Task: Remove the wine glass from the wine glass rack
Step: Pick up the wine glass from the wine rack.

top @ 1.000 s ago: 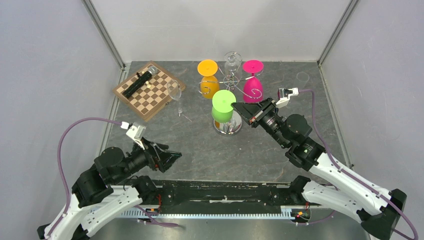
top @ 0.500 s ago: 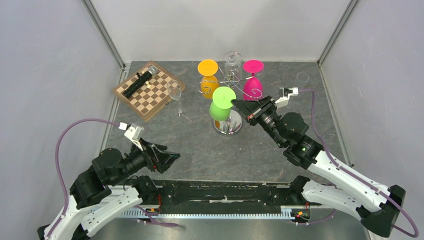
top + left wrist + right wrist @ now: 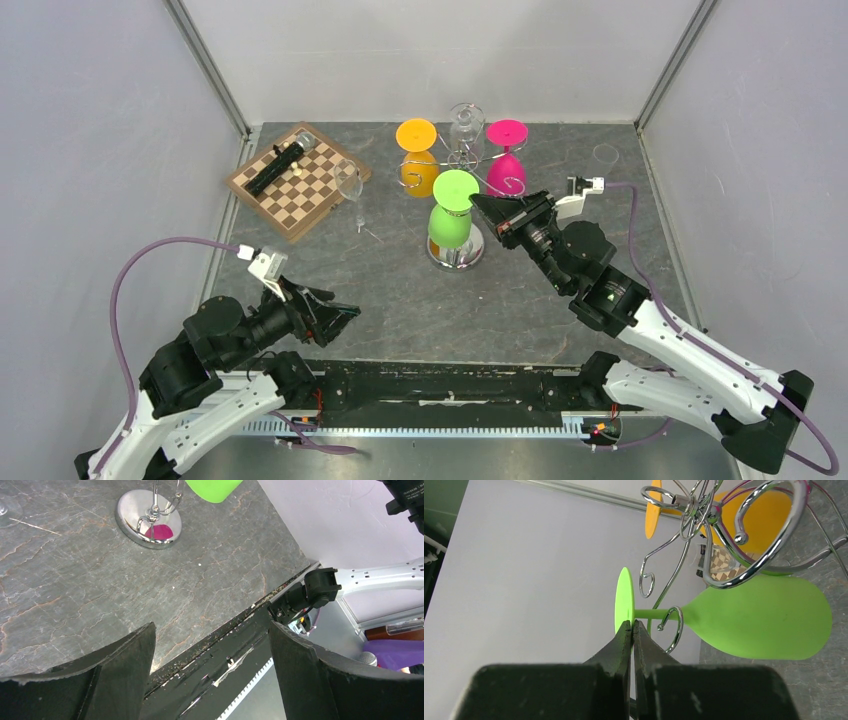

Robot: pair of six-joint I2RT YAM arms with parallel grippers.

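Two arms share the table. At near left, my left gripper (image 3: 348,314) hovers with its jaws wide and holds nothing. At centre, the green wine glass (image 3: 450,222) hangs upside down on the wine glass rack (image 3: 468,256). From the right, my right gripper (image 3: 478,203) has its tips pressed together at the rim of the glass's foot.

Cropped green shape (image 3: 214,487), probably wine glass

The wine glass rack (image 3: 148,520) is mirror-bright polished chrome. The green wine glass (image 3: 764,617) looks like smooth matt plastic. The bench (image 3: 75,580) is dull, veined grey stone, and the chessboard (image 3: 298,180) is wood.
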